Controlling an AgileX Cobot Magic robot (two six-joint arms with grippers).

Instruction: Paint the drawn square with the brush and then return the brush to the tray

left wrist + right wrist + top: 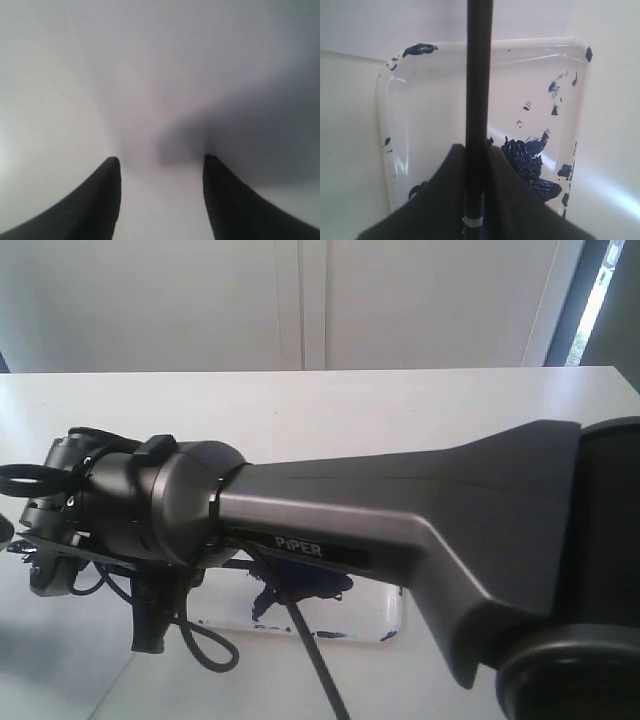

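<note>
Exterior view: dark right arm lies across most of the frame and hides the bulk of the white desk. Only a strip of the tray shows beneath it, with part of the blue paint blot. Black cable loops down under the wrist. A straight black line beside it could be brush or cable; can't tell which.

Right wrist view: right gripper is clamped narrow on the brush, one finger on each side of the shaft. Metal band sits low between the fingers. The shaft runs out over the tray and is cut off at the frame edge, so the tip is unseen. Brush-to-tray contact is unclear.

Tray rim carries dark specks. The blot lies just beside the gripper.

Left wrist view: left gripper has its fingers spread wide with nothing between them, above a blank, blurred white surface.
</note>
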